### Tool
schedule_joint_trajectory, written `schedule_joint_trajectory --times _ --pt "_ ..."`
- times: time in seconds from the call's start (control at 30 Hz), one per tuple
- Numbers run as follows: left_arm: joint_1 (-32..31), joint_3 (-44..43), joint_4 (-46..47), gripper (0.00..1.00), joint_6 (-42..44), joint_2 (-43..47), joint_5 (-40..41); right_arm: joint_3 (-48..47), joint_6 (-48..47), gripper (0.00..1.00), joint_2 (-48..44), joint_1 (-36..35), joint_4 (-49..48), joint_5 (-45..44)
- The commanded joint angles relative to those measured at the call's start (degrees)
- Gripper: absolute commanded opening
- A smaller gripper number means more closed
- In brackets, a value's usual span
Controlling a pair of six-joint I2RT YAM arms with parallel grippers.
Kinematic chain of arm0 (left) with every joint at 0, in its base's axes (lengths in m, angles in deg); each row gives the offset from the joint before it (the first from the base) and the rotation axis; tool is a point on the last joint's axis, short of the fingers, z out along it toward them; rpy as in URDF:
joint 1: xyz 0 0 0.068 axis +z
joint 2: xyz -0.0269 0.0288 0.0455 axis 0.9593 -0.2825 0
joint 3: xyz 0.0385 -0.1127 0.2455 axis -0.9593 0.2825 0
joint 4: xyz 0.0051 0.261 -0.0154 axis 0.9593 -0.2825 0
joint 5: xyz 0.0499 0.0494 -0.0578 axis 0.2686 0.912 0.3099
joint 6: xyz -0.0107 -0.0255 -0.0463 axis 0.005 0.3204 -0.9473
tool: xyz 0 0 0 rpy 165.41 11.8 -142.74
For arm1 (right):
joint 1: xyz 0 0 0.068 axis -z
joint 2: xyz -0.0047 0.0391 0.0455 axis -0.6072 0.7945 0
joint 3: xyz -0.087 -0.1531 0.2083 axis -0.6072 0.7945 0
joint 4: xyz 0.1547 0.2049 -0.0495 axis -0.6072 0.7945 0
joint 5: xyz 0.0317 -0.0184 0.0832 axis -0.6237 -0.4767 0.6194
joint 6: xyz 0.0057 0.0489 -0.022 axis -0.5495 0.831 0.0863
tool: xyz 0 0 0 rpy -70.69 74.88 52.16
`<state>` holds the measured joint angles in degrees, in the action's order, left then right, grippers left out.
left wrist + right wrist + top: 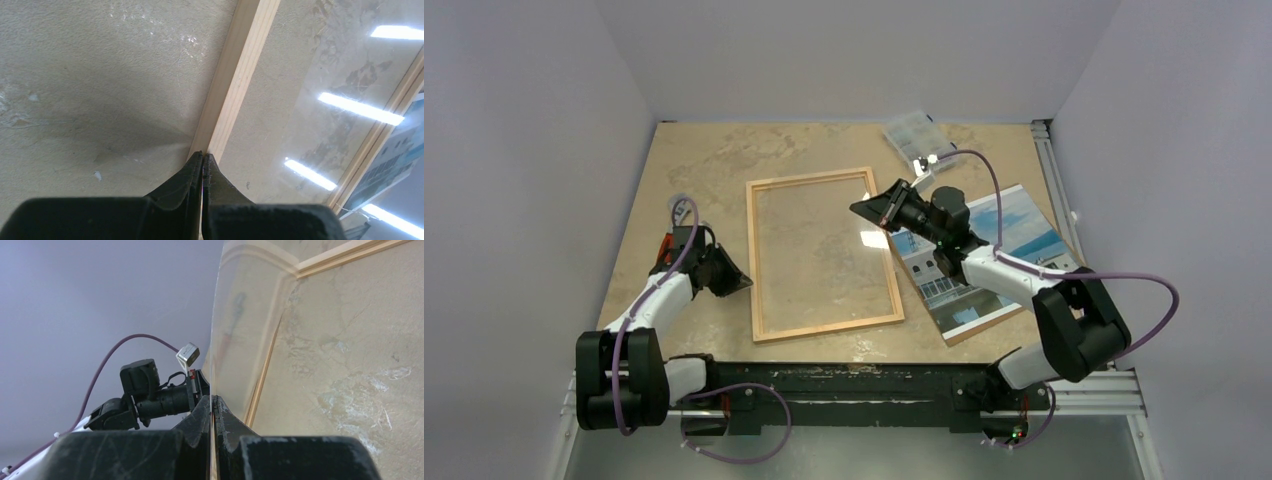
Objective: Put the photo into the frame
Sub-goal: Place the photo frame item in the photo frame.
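The frame (824, 325), thin light wood, lies flat at the table's middle. My right gripper (865, 208) is above its far right corner, shut on the edge of the clear pane (212, 340). The pane stands tilted up and shows edge-on between the right gripper's (213, 399) fingers. The photo (1014, 240), white building and blue sky face up, lies right of the frame on a brown board. My left gripper (740, 283) is shut and empty, its tips (204, 156) against the frame's left rail (235, 80). The photo's edge shows in the left wrist view (395, 155).
A small clear plastic box (914, 135) sits at the back of the table. The brown backing board (969, 332) shows under the photo's near edge. A metal rail (1052, 170) runs along the right side. White walls close in left, back and right.
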<state>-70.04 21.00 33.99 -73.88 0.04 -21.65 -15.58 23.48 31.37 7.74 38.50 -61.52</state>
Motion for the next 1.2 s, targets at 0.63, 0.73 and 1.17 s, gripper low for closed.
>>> schedule_joint_trajectory --times 0.63,0.73,1.17 --pt "-0.34 -0.26 -0.91 0.00 1.90 -1.52 1.19 -4.91 3.20 0.00 2.83 -1.08 -6.70 2.20" --pt "-0.34 -0.26 -0.91 0.00 1.94 -1.53 1.22 -4.69 3.66 0.00 2.91 -1.35 -7.19 2.26" --pt "-0.35 -0.26 -0.92 0.00 1.96 -1.66 1.01 -3.89 2.98 0.00 5.42 -2.08 -7.69 1.64"
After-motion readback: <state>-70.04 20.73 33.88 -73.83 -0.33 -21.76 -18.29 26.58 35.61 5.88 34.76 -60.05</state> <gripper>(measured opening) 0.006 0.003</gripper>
